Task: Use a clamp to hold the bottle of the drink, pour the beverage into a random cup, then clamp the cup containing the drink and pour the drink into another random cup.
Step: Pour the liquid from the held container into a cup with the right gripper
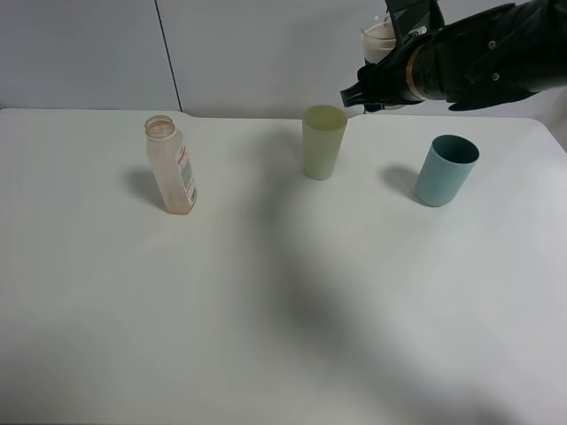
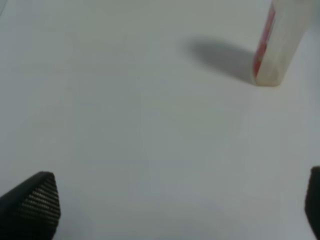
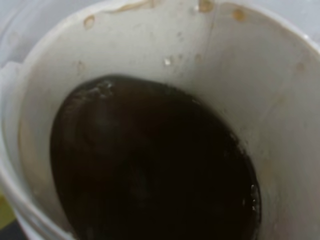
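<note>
The clear drink bottle (image 1: 171,166) stands open on the table's left and looks empty; its base shows in the left wrist view (image 2: 277,42). My right gripper (image 1: 379,78) is shut on a white cup (image 1: 378,39), held in the air just behind and to the right of the yellow-green cup (image 1: 323,141). The right wrist view looks into the white cup (image 3: 240,60), which holds dark drink (image 3: 150,165). A blue cup (image 1: 446,170) stands at the right. My left gripper (image 2: 175,210) is open and empty above bare table, short of the bottle.
The white table (image 1: 266,301) has a grey wall behind its far edge. My right arm (image 1: 496,57) reaches in from the upper right above the blue cup.
</note>
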Action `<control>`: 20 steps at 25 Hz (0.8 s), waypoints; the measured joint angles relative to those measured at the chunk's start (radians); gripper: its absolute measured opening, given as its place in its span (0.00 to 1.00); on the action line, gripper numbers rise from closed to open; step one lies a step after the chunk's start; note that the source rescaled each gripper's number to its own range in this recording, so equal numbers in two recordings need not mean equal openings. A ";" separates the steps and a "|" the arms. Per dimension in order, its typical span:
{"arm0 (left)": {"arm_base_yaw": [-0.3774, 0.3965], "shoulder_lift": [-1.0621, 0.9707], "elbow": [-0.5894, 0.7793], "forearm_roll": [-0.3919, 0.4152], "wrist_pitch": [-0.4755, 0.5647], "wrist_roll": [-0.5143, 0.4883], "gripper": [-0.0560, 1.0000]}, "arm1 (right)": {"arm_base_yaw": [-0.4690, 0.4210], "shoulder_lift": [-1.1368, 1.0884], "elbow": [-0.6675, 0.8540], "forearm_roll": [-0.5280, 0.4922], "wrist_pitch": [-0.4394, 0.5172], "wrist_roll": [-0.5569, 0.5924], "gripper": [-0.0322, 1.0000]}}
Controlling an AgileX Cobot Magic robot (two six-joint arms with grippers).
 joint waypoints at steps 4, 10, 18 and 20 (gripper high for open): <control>0.000 0.000 0.000 0.000 0.001 0.000 1.00 | 0.009 0.014 -0.012 0.000 0.053 -0.017 0.03; 0.000 0.000 0.000 0.000 0.001 0.000 1.00 | 0.011 0.014 -0.014 -0.001 0.077 -0.020 0.03; 0.000 0.000 0.000 0.000 0.001 0.000 1.00 | 0.060 0.072 -0.085 0.004 0.179 -0.086 0.03; 0.000 0.000 0.000 0.000 0.001 0.000 1.00 | 0.076 0.098 -0.110 0.015 0.199 -0.118 0.03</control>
